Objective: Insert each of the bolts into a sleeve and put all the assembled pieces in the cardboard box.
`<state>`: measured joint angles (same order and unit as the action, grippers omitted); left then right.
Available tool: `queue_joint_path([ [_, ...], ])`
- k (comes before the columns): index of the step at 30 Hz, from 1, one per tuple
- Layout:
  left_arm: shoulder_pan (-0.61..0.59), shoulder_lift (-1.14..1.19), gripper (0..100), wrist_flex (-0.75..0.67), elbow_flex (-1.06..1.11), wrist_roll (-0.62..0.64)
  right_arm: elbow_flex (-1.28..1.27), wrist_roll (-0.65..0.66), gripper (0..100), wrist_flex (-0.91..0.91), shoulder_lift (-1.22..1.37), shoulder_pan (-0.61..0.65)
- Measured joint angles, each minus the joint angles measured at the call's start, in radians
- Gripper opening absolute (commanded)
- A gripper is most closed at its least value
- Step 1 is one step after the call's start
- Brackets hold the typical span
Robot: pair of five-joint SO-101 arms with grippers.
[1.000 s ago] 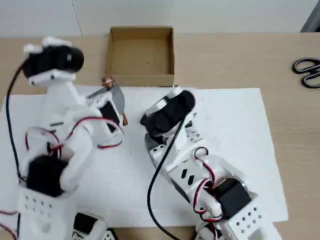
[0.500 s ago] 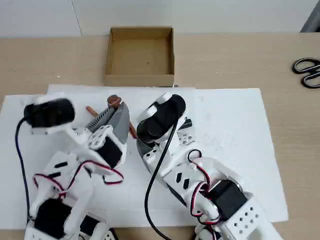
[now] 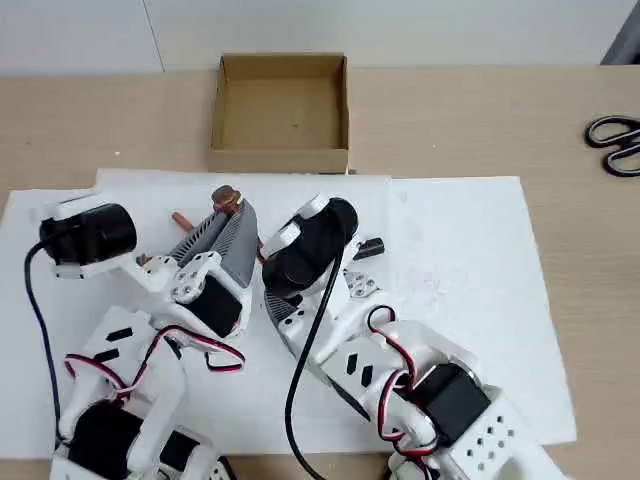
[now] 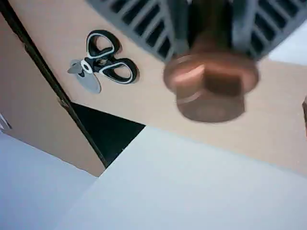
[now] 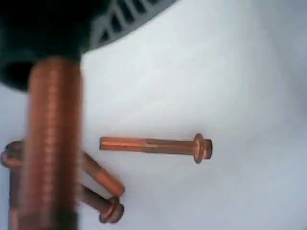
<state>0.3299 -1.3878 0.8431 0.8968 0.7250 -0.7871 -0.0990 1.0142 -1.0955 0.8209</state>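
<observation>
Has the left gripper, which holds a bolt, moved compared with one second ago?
Yes. The left gripper with its bolt drew back from the cardboard box, toward its own base.

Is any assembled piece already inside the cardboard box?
No, the high view looks straight down into the cardboard box, and its floor is bare with nothing lying inside.

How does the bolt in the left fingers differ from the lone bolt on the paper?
The held bolt is clamped in the left gripper, raised; the lone bolt lies flat on the paper, untouched. The held bolt shows just its head; the lone bolt its whole length. Both are copper, flange-headed.
</observation>
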Motion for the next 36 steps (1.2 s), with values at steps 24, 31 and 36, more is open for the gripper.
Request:
queue_joint_path([
  [24,-0.023,-0.002,0,-0.037,0.009,-0.049,0.000,0.000,0.3,0.012,0.000,0.000],
  [31,-0.025,-0.002,0,-0.037,0.023,-0.049,0.000,0.000,0.3,0.005,0.000,0.028],
  [36,-0.025,-0.002,0,-0.037,0.034,-0.049,0.000,0.000,0.3,0.005,0.000,0.028],
])
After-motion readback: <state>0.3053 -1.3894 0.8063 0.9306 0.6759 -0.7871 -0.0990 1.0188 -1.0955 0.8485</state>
